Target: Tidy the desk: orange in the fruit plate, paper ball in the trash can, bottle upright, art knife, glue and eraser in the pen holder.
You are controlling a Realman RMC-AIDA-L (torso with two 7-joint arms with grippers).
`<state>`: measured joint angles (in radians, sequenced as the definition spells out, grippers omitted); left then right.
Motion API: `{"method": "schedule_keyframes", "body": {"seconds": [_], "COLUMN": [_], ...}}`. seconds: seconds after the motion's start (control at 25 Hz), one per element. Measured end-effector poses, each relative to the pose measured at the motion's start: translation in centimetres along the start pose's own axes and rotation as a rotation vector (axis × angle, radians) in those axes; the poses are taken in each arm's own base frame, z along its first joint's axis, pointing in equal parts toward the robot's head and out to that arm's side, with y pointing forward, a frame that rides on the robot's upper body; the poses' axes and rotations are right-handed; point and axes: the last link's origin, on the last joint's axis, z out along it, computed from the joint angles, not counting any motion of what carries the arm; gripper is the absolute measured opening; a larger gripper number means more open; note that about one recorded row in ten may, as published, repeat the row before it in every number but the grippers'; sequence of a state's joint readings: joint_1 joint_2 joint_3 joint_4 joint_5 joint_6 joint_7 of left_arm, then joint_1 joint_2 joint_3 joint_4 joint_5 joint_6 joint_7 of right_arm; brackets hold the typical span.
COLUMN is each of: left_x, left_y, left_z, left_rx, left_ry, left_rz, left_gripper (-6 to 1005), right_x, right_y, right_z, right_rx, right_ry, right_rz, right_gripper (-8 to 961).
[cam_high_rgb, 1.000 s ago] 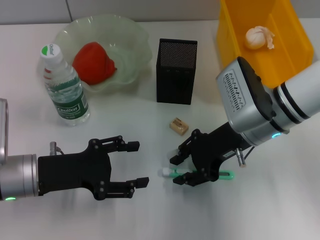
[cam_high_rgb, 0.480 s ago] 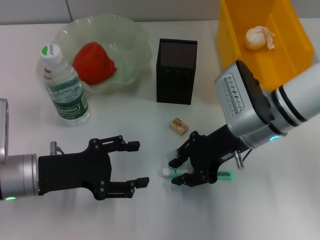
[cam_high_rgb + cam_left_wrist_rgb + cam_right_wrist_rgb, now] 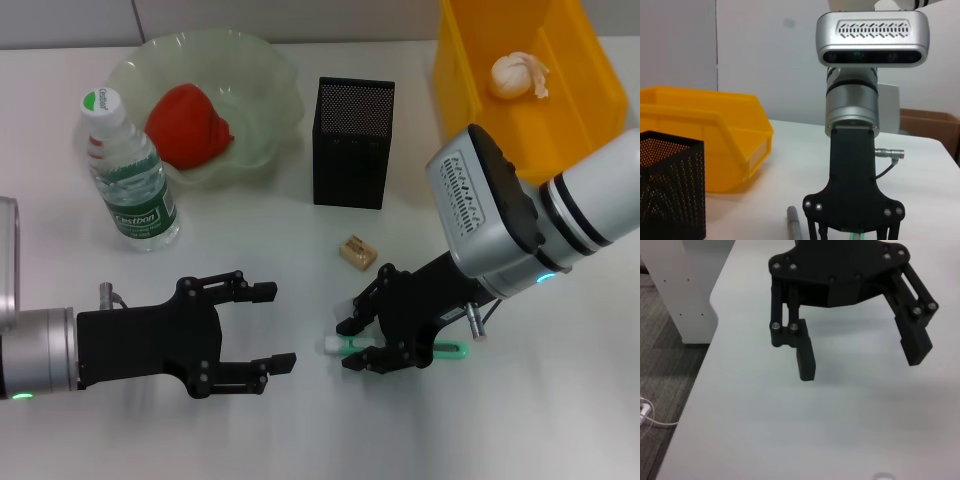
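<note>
The mint-green art knife (image 3: 448, 349) lies flat on the desk (image 3: 300, 430), its white tip (image 3: 331, 345) pointing left. My right gripper (image 3: 356, 343) is low over it, closed on it, one finger on each side of the blade end. The grey glue (image 3: 792, 220) lies beside that gripper (image 3: 852, 234); my right arm hides it in the head view. The tan eraser (image 3: 357, 251) sits just beyond, in front of the pen holder (image 3: 352, 142). My left gripper (image 3: 275, 326) hovers open and empty at the lower left. The orange (image 3: 186, 125) rests in the fruit plate (image 3: 262, 75). The bottle (image 3: 126, 175) stands upright. The paper ball (image 3: 517, 75) lies in the trash can (image 3: 465, 60).
The right wrist view shows my left gripper (image 3: 860, 357) open over the bare desk, with the desk's edge and the floor beyond it. A cable plug (image 3: 478, 320) sticks out of my right wrist.
My right gripper has closed on the art knife. The knife and my left arm have not moved.
</note>
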<state>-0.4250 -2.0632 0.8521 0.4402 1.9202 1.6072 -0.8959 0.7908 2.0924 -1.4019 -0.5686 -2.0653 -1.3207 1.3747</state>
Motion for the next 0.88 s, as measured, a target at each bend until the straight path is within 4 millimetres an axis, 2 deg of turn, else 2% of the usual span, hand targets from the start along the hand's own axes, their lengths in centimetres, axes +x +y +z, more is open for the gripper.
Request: {"method": "schedule_keyframes", "body": {"seconds": [0.48, 0.68, 0.88], "left_x": [-0.2, -0.16, -0.11], "left_y": [-0.23, -0.28, -0.37], "left_z": [-0.01, 0.0, -0.06], "left_rx": [0.016, 0.015, 0.016], "left_ry": [-0.014, -0.015, -0.016], "left_rz": [-0.002, -0.003, -0.005], "left_gripper": [802, 800, 800], "right_x": [0.04, 0.03, 0.03], "right_y": [-0.02, -0.02, -0.03], "right_z": [0.02, 0.02, 0.01], "right_rx": [0.003, 0.003, 0.004], "right_ry": [0.001, 0.001, 0.001], "right_rz": [0.0, 0.0, 0.001], "right_gripper": [318, 264, 264]}}
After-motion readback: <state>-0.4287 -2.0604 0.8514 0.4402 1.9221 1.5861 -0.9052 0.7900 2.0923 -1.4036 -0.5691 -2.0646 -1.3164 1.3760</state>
